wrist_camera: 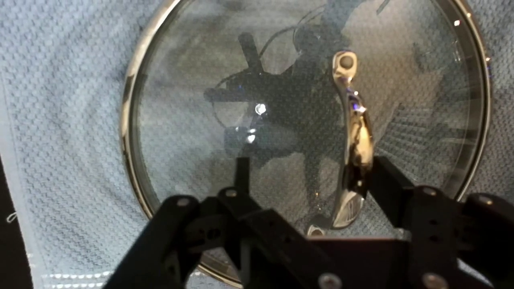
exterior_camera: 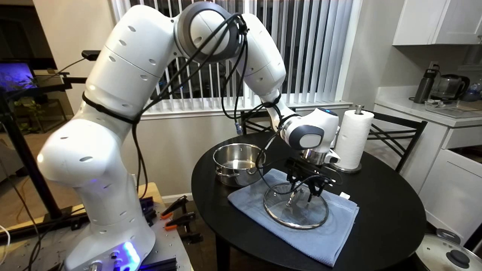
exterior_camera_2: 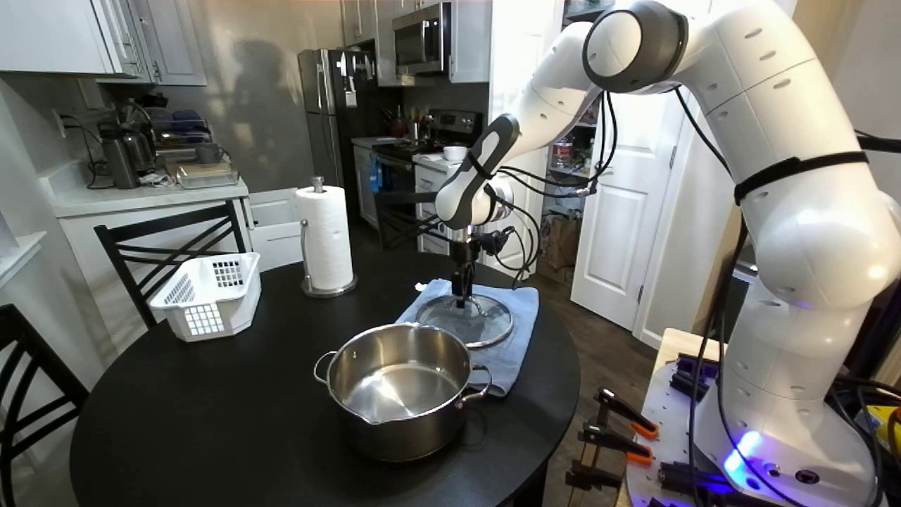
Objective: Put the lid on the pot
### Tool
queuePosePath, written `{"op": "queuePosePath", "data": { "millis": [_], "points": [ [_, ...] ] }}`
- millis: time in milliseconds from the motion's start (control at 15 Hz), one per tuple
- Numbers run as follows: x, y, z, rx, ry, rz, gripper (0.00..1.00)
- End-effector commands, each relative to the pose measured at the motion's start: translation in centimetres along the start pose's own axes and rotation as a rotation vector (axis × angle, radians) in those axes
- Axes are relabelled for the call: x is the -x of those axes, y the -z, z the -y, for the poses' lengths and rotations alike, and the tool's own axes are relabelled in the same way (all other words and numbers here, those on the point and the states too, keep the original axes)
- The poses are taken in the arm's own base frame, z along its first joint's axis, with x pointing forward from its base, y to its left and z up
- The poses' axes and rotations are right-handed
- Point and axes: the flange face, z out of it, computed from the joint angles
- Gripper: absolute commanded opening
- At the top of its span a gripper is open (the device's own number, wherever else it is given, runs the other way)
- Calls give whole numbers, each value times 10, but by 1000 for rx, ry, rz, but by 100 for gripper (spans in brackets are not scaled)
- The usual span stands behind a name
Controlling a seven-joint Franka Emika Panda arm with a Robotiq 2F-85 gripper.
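The round clear glass lid [exterior_camera: 284, 216] lies flat on a folded blue towel, handle up; it also shows in an exterior view [exterior_camera_2: 489, 325] and the wrist view [wrist_camera: 188, 116]. It has a metal rim and an arched shiny metal handle [wrist_camera: 359, 140]. My gripper [wrist_camera: 309, 160] is open, low over the lid, with its fingers on either side of the handle. The right finger in the wrist view is against or very near the handle; the left finger is well apart. The gripper also shows in both exterior views [exterior_camera: 301, 195] [exterior_camera_2: 461, 301]. The uncovered steel pot [exterior_camera: 229, 180] [exterior_camera_2: 405, 436] stands beside the towel.
The blue towel [exterior_camera: 324, 244] [exterior_camera_2: 514, 355] lies on the round black table [exterior_camera: 391, 210]. A paper towel roll [exterior_camera: 354, 139] [exterior_camera_2: 327, 239] stands behind the gripper. A white plastic basket [exterior_camera_2: 211, 317] sits at the table's edge. A cable loop [exterior_camera: 263, 158] hangs from the arm near the pot.
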Motion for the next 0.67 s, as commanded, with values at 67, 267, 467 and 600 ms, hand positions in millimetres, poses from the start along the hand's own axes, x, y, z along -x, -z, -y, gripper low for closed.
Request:
{"op": "queuePosePath", "data": {
  "millis": [67,267,467,600],
  "points": [
    [5,6,-3,-10,-3,-9,41],
    [6,10,0,-10,0,-19,21],
    [8,16,6,0,7,-29,5],
    [10,24,10,17,1,-42,1]
  ]
}}
